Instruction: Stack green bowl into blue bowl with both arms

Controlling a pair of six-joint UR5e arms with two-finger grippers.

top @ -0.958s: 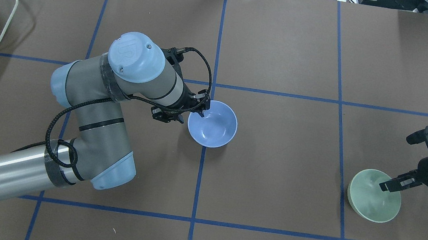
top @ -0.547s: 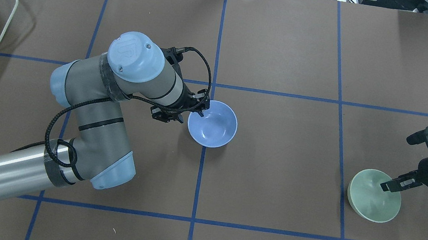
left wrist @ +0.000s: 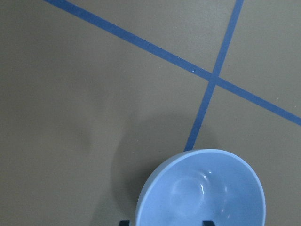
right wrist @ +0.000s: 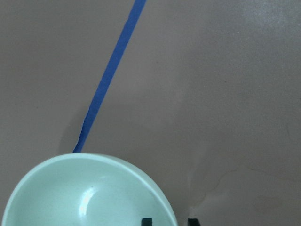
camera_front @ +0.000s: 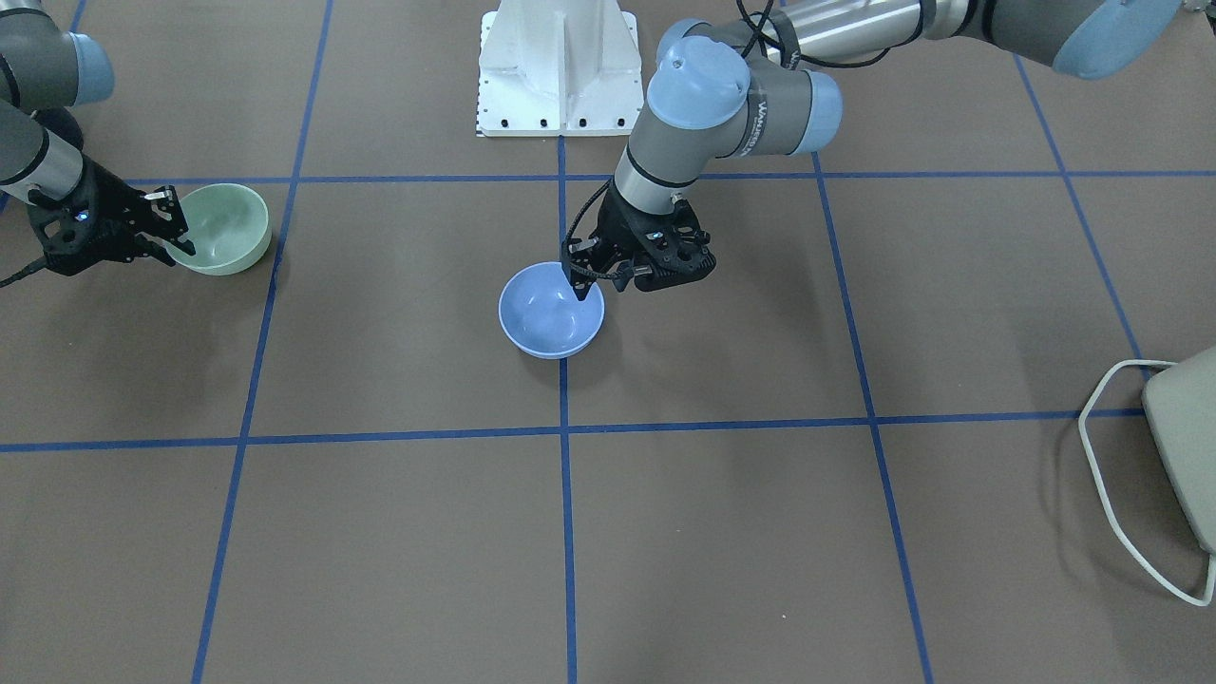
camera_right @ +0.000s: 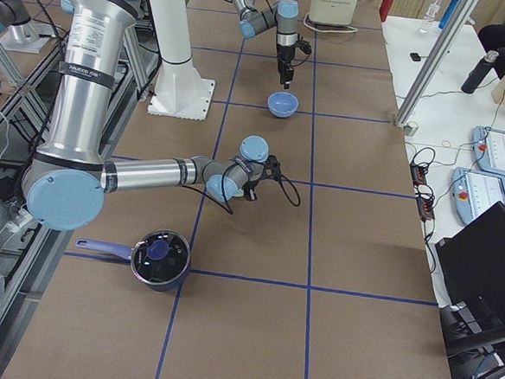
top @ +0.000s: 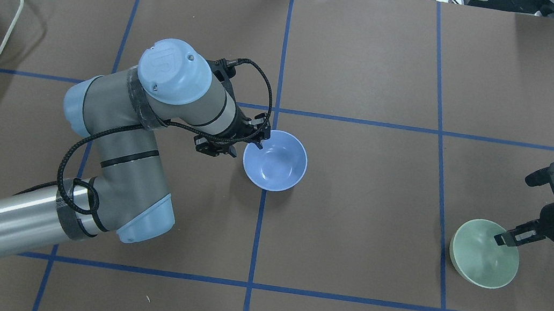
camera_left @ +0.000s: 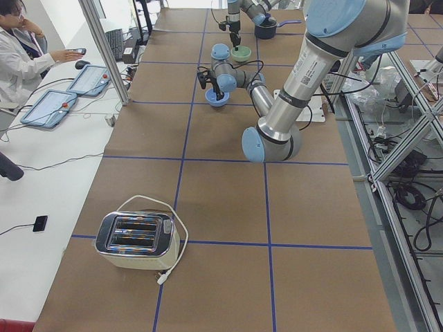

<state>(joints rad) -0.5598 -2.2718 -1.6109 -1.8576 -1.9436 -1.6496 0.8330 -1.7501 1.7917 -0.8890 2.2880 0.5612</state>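
Observation:
The blue bowl (top: 278, 164) sits upright at the table's middle, on a blue tape line; it also shows in the front view (camera_front: 546, 318) and the left wrist view (left wrist: 202, 193). My left gripper (top: 256, 144) is open, with one finger inside and one outside the bowl's near-left rim. The green bowl (top: 479, 257) sits upright at the right side, also in the front view (camera_front: 223, 228) and the right wrist view (right wrist: 70, 197). My right gripper (top: 509, 239) straddles its rim with the fingers set narrowly, a gap showing on each side of the rim.
A toaster (camera_left: 135, 238) with a white cord stands at the table's far left end. A dark pot with a lid (camera_right: 157, 256) stands near my right arm's base. The white pedestal (camera_front: 560, 66) is at the table's near edge. An operator sits beside the table.
My left arm's wrist and elbow have shifted slightly up and left. My right gripper has closed partway over the green bowl's rim. Neither bowl has moved.

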